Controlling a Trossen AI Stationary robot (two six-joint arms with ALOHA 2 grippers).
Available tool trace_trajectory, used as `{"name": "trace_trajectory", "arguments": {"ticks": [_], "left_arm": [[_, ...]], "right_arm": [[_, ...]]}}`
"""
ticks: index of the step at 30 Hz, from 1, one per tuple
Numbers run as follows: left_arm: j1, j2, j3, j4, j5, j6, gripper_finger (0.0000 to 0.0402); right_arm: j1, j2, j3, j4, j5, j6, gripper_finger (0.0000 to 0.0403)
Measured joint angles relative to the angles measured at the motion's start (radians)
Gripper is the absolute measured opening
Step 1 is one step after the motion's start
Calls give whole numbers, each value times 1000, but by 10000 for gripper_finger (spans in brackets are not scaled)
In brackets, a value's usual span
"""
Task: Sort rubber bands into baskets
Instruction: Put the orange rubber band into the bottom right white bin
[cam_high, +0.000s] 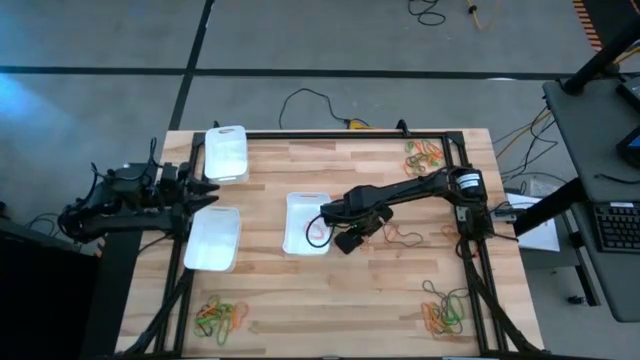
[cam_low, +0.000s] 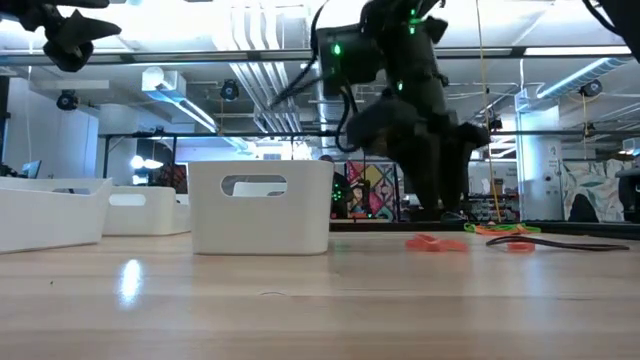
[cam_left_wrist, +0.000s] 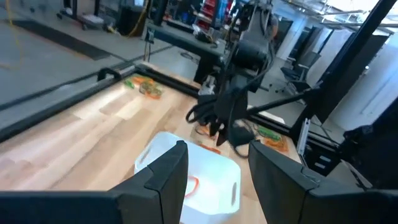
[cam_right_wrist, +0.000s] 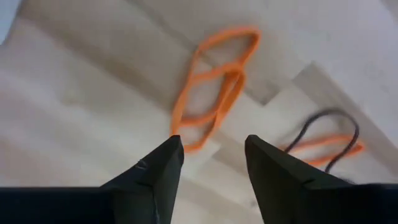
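Three white baskets stand on the wooden table: one at the far left, one at the left, one in the middle. The middle basket holds an orange rubber band. My right gripper hovers open just right of the middle basket, above loose orange rubber bands that lie flat on the table, with a dark and an orange band beyond them. My left gripper waits open between the two left baskets; it also shows in the left wrist view.
Piles of orange, green and dark rubber bands lie at the far right corner, the near right corner and the near left corner. A black frame runs along the table's edges. Bare wood lies near the front middle.
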Motion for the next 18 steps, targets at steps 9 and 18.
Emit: {"name": "trace_trajectory", "arguments": {"ticks": [9,18], "left_arm": [[0,0,0,35,-25,-16,154],[0,18,0,35,-9,-25,154]], "right_arm": [[-38,1,-87,38,119,106,150],[-71,1,-104,92,116,25,108]]}}
